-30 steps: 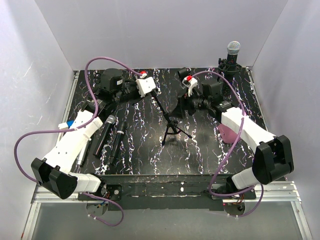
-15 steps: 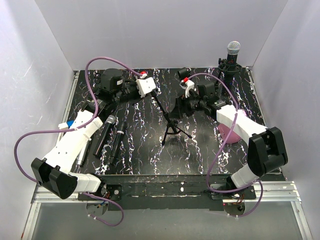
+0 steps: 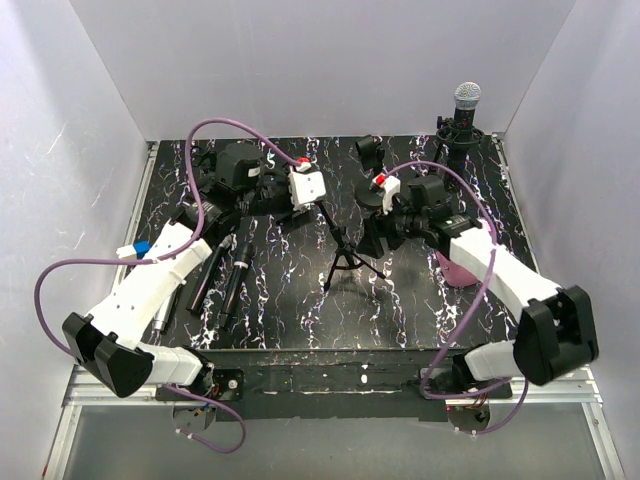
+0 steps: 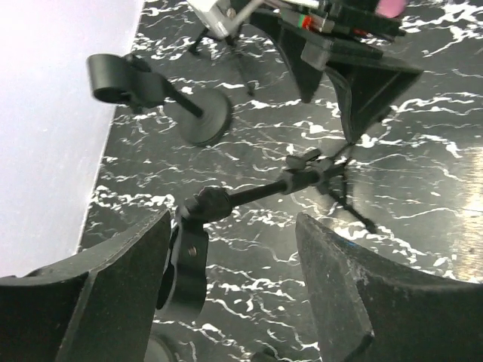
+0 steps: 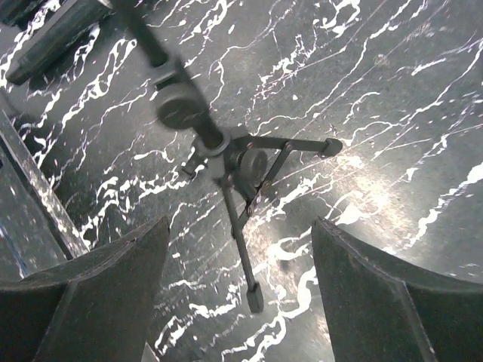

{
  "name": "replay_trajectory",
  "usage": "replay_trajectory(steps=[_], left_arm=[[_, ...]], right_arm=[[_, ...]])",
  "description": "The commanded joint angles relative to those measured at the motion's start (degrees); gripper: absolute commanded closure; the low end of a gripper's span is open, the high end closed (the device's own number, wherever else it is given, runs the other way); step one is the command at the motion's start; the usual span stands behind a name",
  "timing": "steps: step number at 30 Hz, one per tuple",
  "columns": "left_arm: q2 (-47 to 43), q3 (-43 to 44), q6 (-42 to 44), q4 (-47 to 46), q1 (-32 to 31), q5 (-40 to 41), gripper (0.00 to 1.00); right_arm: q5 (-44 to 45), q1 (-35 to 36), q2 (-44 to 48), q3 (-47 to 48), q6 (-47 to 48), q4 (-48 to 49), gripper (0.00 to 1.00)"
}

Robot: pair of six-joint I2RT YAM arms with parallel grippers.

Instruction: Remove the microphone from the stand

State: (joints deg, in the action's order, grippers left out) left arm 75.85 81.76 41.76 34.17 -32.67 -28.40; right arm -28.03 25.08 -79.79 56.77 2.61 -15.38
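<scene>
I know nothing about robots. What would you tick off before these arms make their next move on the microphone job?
1. Left fingers open: ok, spread on either side of the tripod stand's clip.
2. Right fingers open: ok, spread above the tripod's legs, gripping nothing.
3. Tripod stand resting on its legs: ok.
4. Clip empty: ok, no microphone in it.
5. Microphone out of the corner stand: not ok, it sits upright in it.
6. Purple cables clear of the tripod stand: ok.
</scene>
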Motion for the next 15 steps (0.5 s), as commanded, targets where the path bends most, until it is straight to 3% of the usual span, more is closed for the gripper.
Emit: replay_trajectory(steps=[1, 4, 7, 12, 15], left_arm=[[-0.62, 0.95, -2.37, 2.56, -1.26, 0.18, 0.30], [-1.76, -0.71, -3.52, 2.56, -1.26, 0.98, 0.22], [-1.76, -1.60, -6.86, 1.95, -1.26, 0.63, 0.21], [-1.06, -4.93, -10.99, -2.08, -1.26, 2.12, 0.20], [-1.41, -11.51, -14.93, -7.08, -1.26, 5.02, 0.20]], right_arm=[[-1.50, -1.34, 7.44, 0.71, 9.33, -7.81, 0.16], [-4.39, -3.10, 10.61, 0.01, 12.14, -13.34, 0.14], [-5.63, -3.46, 12.72, 0.01, 15.05, -18.36, 0.14], [-8.08, -3.46, 14.14, -1.66, 12.95, -16.10, 0.15], [-11.68, -3.46, 11.69, -2.28, 8.75, -9.71, 0.17]])
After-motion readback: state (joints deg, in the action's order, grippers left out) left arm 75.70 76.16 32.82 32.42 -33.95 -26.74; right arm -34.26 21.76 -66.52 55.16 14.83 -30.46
